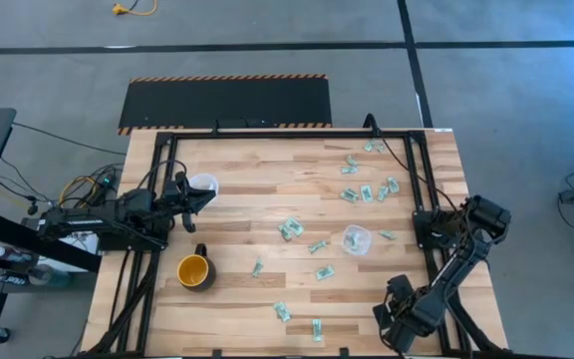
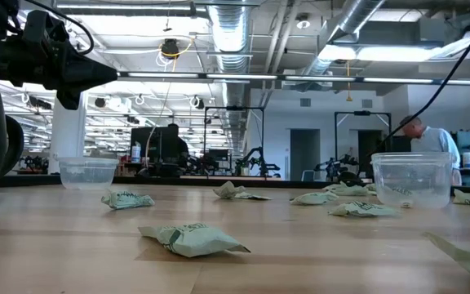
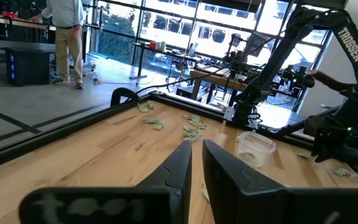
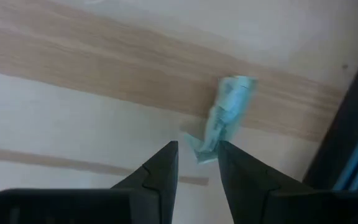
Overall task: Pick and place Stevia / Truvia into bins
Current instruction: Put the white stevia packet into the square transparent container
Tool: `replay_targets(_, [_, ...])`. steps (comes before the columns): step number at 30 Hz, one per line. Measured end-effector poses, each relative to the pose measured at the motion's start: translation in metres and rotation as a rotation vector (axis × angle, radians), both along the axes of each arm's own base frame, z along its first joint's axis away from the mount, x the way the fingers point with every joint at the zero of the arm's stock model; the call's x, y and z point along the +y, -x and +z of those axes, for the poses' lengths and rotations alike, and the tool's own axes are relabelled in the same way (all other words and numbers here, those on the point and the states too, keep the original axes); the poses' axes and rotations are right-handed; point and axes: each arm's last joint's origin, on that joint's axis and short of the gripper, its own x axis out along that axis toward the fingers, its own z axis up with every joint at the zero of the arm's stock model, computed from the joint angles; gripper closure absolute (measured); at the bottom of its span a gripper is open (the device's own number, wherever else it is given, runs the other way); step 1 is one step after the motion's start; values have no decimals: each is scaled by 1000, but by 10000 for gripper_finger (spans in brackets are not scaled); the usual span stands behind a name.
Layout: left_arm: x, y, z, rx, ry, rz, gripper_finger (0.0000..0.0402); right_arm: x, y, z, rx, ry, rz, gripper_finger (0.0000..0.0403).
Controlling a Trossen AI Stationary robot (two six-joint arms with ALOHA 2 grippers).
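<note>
Several pale green sachets lie flat on the wooden table [image 1: 267,214], most of them between the middle and the far right corner [image 1: 367,189]. One clear cup [image 1: 203,184] stands at the far left, another [image 1: 356,239] right of the middle. My left gripper [image 3: 196,148] hovers above the table beside the left cup, its fingers a narrow gap apart and empty. My right gripper [image 4: 197,155] is open near the table's near right corner [image 1: 395,321], pointing down. One crumpled sachet [image 4: 224,112] lies under it, with one end [image 4: 199,149] between the fingertips. My right gripper points down from above over the end of the crumpled sachet [image 4: 199,149]. That end shows in the gap between the two fingertips, and I cannot tell whether either finger touches it. The rest of the sachet lies on the table.
A yellow mug [image 1: 195,271] stands near the left arm, toward the near edge. A black metal frame [image 1: 422,179] runs around the table's edges. More sachets lie at the near edge [image 1: 317,327]. Beyond the far edge there is a black mat [image 1: 225,102], and people stand far off in the room.
</note>
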Motion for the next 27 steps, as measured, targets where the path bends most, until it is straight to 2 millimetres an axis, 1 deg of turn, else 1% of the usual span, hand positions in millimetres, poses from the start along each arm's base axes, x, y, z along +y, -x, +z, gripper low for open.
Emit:
replay_targets(6, [0,0,0,0,0,0,375,-2,1,-6,-12,-19,-1,295])
replay_targets(10, [0,0,0,0,0,0,375,-3,2,-8,-16,-31,34,309])
replay_targets(13, [0,0,0,0,0,0,375,-3,2,-8,-20,-33,45,332])
replay_targets(18, [0,0,0,0,0,0,375,-3,1,-9,-37,-29,71,389])
replay_targets(19, [0,0,0,0,0,0,375,-3,1,-9,-41,-27,77,395])
replay_targets(23, [0,0,0,0,0,0,375,-3,1,-9,-46,-25,98,391])
replay_targets(27, [0,0,0,0,0,0,375,-1,-2,-5,-56,-18,124,400])
